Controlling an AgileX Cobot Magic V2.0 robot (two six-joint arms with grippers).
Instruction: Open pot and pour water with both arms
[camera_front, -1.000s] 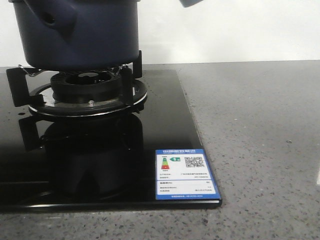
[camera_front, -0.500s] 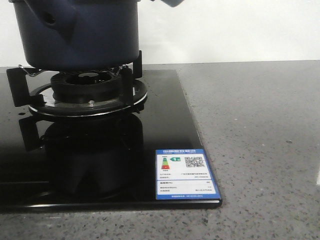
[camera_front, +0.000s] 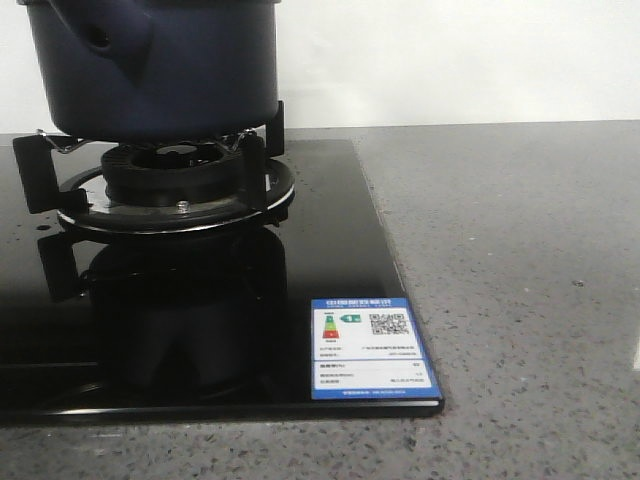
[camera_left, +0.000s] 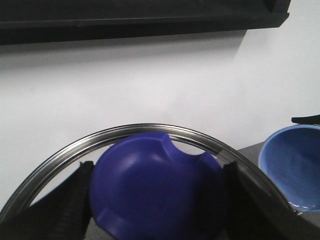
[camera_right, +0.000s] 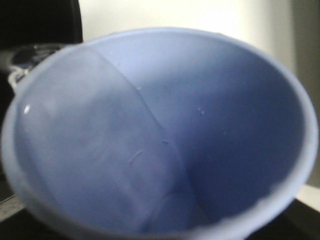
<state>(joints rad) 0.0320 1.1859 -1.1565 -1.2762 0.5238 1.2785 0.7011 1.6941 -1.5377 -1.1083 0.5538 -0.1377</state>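
Note:
The dark navy pot (camera_front: 150, 65) stands on the burner grate at the far left, its top cut off by the front view's edge. Neither arm shows in that view. In the left wrist view my left gripper (camera_left: 157, 200) is shut on the blue knob (camera_left: 150, 185) of a glass lid with a steel rim (camera_left: 150, 129), black fingers (camera_left: 75, 205) on both sides. Beside the lid hangs the light blue cup (camera_left: 295, 165). That cup (camera_right: 160, 125) fills the right wrist view, mouth toward the camera, hiding the right gripper's fingers that hold it.
The gas burner (camera_front: 170, 175) with black grate prongs sits on a glossy black cooktop (camera_front: 330, 250). A blue-and-white energy label (camera_front: 372, 348) is stuck at its front right corner. Speckled grey counter (camera_front: 520, 280) runs to the right, with a white wall behind.
A blue object at the top edge of the front view moved left and then left the frame. The pot and burner stayed still.

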